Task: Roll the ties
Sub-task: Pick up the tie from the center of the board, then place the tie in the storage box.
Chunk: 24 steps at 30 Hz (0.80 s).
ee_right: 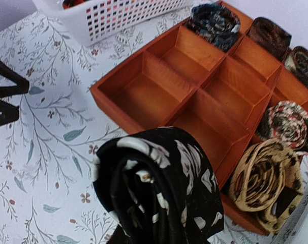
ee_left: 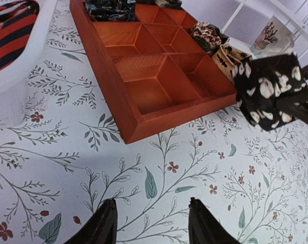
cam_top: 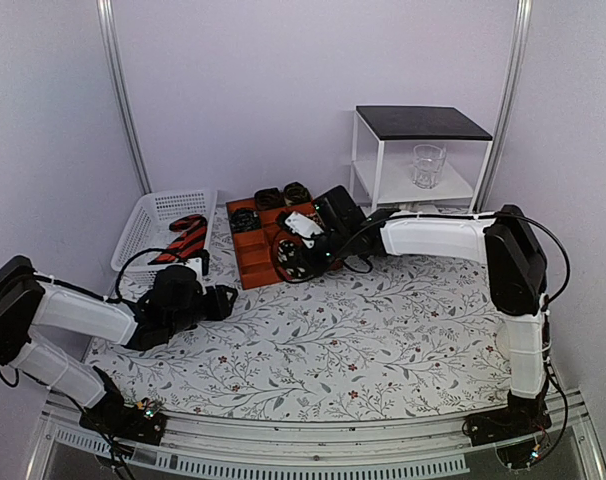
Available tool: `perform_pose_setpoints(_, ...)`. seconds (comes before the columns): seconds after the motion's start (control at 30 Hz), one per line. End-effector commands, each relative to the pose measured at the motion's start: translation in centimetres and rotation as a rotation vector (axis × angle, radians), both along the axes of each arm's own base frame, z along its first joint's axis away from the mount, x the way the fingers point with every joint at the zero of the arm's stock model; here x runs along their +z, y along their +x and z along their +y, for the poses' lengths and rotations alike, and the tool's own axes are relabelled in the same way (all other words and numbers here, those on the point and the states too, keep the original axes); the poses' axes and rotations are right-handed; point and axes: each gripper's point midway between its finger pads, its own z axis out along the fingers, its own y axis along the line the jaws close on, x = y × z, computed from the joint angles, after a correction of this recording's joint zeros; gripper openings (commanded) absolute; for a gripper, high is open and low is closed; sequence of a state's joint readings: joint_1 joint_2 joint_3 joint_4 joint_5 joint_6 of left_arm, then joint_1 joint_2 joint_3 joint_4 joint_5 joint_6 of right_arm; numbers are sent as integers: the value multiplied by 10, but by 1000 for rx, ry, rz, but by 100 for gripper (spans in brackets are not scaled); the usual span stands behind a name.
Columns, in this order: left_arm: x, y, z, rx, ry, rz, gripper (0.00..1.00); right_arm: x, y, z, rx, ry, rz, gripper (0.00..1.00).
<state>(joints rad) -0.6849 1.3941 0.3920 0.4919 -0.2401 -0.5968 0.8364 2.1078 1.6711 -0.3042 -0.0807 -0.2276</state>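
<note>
Our right gripper [cam_top: 305, 250] pinches the coiled floral tie [ee_right: 159, 188] just beside the orange tray [ee_left: 159, 124]; our left gripper [ee_left: 150, 223] gapes empty.

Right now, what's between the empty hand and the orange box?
Nothing but flowery cloth lies between the left hand and the box, seen from the left wrist.

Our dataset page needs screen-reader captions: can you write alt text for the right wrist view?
A rolled black tie with a pale leaf print fills the foreground, above a floral tablecloth. Behind it lies an orange tray, its near compartments empty and five other rolled ties along two of its sides; a white basket sits beyond.
</note>
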Motion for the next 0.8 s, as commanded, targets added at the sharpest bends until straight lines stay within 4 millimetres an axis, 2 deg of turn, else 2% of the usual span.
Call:
perform_pose_setpoints(0.0, 5, -1, 4, 3, -9, -1, 48, 43, 34, 9, 28, 101, -169, 9)
perform_pose_setpoints(0.13, 4, -3, 3, -11, -13, 9, 48, 46, 49, 17, 87, 115, -228, 10)
perform_pose_setpoints(0.23, 4, -5, 2, -19, -23, 14, 48, 38, 64, 20, 106, 86, -266, 10)
perform_pose_setpoints(0.33, 3, -6, 2, -20, -21, 18, 48, 21, 76, 20, 124, 48, -264, 10)
perform_pose_setpoints(0.5, 2, -6, 3, -18, -17, 18, 48, -8, 70, 22, 169, 17, -208, 10)
perform_pose_setpoints(0.6, 3, -6, 2, -19, -22, 18, 48, -13, 67, 22, 191, -4, -186, 11)
perform_pose_setpoints(0.63, 2, -6, 2, -20, -22, 20, 48, -35, 65, 22, 202, -32, -152, 11)
perform_pose_setpoints(0.77, -3, -7, 2, -19, -21, 31, 48, -64, 58, 17, 243, -115, -83, 11)
